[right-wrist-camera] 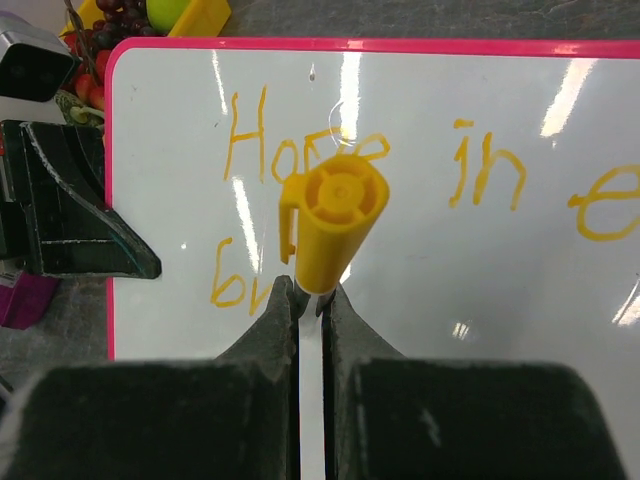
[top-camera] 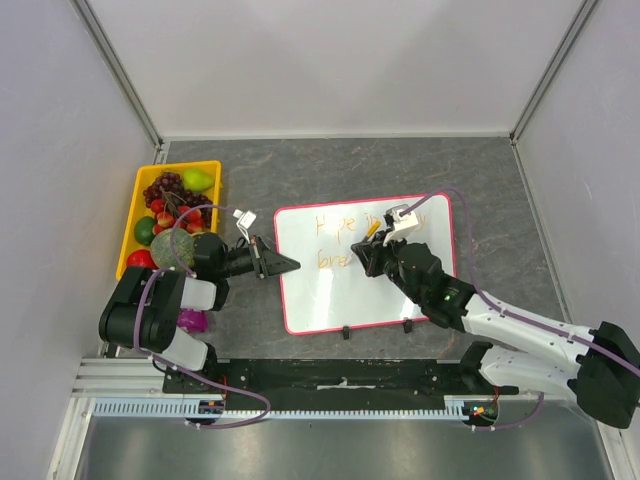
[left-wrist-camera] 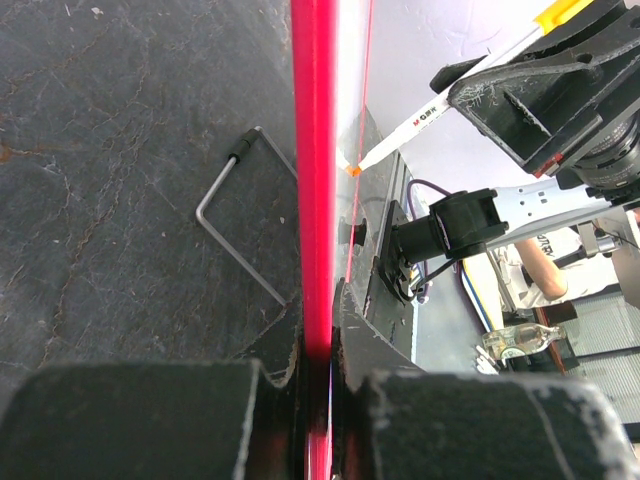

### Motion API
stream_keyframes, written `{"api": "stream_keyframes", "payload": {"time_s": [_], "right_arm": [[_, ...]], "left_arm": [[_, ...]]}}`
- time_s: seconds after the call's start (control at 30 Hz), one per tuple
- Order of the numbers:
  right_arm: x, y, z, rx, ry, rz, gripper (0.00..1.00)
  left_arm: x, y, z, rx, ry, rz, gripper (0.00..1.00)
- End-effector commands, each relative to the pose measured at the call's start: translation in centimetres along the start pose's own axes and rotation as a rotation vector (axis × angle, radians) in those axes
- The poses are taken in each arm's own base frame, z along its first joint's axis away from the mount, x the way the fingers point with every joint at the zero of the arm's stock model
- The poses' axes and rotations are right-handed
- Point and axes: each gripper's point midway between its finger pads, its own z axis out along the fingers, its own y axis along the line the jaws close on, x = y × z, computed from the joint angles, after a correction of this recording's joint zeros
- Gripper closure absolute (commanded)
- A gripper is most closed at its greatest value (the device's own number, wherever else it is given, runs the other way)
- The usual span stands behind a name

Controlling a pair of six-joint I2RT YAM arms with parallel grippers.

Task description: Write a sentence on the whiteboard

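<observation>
The whiteboard stands tilted on the table, pink-red framed, with two black feet on its near edge. My left gripper is shut on its left edge; the frame runs between the jaws. My right gripper is shut on a white marker with a yellow cap, its orange tip touching the board. The sentence shows in orange: "Hope in e" on the upper line, "br" on the lower. The marker hides part of both lines.
A yellow tray of fruit stands to the left of the board. A purple object sits by the left arm's base. A bent wire stand lies under the board's edge. Grey walls enclose the table.
</observation>
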Motion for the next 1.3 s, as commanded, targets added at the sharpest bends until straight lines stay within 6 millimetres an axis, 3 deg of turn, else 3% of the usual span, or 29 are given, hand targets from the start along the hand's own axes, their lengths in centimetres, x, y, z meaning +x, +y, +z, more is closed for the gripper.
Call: {"api": "stream_keyframes", "payload": {"time_s": [0.0,0.33,1.27], "right_arm": [[-1.5,-1.0,-0.4,0.059,-0.026,-0.025,1.00],[-4.6,-0.5,-1.9,0.046,-0.105,0.002,1.00],[-3.5,-1.9,-0.2,0.113,-0.094,-0.007,1.00]], "left_arm": [[-0.2,2.1,0.2,-0.070,-0.027,0.107,0.98],[-0.2,2.2,0.2,-0.071,-0.028,0.108,0.98],[-0.2,2.1,0.2,-0.069,-0.028,0.107,0.98]]}}
